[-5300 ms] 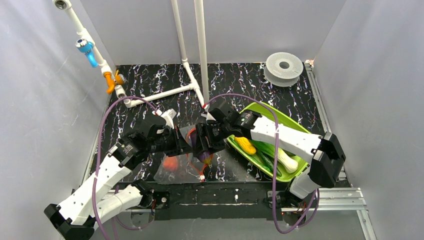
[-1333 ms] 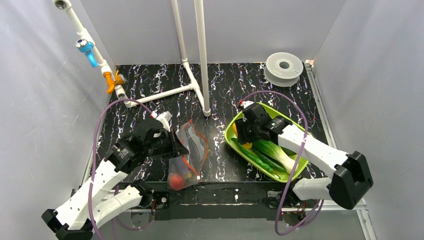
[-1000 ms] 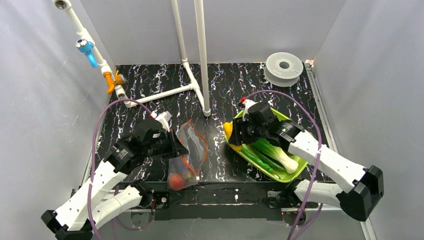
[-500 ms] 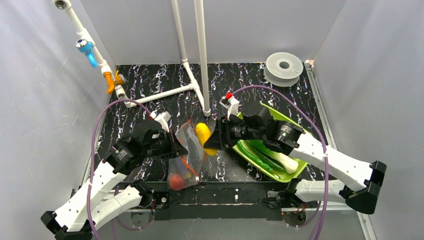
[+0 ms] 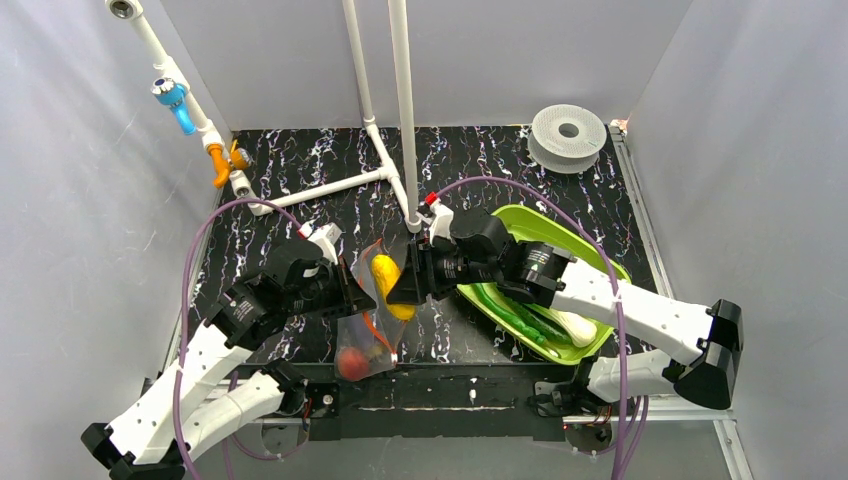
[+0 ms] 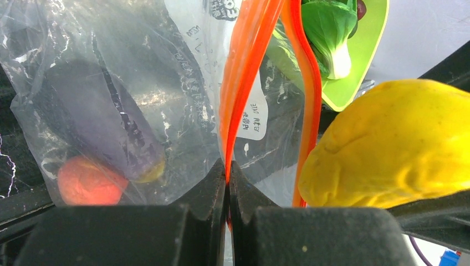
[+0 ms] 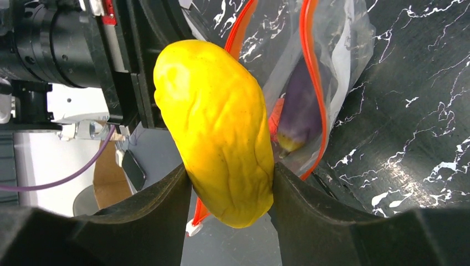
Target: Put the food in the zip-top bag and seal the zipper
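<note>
My left gripper (image 5: 352, 293) is shut on one lip of the red-orange zipper (image 6: 239, 94) and holds the clear zip-top bag (image 5: 368, 320) up with its mouth open. Inside lie a purple eggplant (image 6: 105, 124) and a red-orange tomato (image 6: 91, 181). My right gripper (image 5: 400, 290) is shut on the yellow piece (image 7: 219, 127) and holds it at the bag's mouth, between the two zipper lips (image 7: 311, 72). The yellow piece also shows in the top view (image 5: 388, 282) and in the left wrist view (image 6: 393, 147). The eggplant shows through the bag in the right wrist view (image 7: 299, 111).
The lime-green tray (image 5: 560, 232) at the right holds long green vegetables (image 5: 525, 318) and a white-stemmed leafy one (image 5: 578, 322). A white pipe frame (image 5: 400, 120) stands behind the bag. A white spool (image 5: 568, 135) lies at the back right.
My right gripper lifted the yellow piece off the tray and carried it left to the bag's mouth. The left gripper has kept hold of the bag.
</note>
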### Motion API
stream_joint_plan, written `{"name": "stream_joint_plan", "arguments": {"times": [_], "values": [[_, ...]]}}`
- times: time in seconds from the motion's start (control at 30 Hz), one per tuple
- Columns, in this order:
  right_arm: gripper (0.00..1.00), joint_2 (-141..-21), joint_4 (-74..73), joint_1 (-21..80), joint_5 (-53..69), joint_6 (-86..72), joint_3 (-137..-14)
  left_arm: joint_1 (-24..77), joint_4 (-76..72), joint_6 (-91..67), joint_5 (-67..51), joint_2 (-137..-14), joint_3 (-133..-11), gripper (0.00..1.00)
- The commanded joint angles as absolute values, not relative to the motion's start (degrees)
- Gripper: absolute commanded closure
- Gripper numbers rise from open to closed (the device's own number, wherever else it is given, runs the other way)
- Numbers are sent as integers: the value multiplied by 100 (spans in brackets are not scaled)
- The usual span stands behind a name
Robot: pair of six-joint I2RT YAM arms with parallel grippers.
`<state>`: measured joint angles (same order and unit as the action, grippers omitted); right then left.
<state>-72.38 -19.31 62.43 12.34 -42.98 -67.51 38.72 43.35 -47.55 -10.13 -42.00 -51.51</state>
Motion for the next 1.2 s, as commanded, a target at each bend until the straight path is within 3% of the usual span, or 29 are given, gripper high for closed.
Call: {"name": "stream_joint_plan", "arguments": {"times": [0.0,0.43,0.97,1.17], "values": [[63,-7312,-1693,6287,903,-4497,-7011,3860,4334,-4734,-1081,-4072,-5285,100],[54,-7607,-2001,6429,570,-4651,-7254,3864,4237,-4838,-1163,-3983,-5247,100],[26,-7750,-2341,6554,245,-4574,-7314,3859,4271,-4871,-1163,-3885,-5281,100],[23,-7777,-2491,6600,130,-4437,-7474,3860,4297,-4874,-1154,-3845,-5282,100]]}}
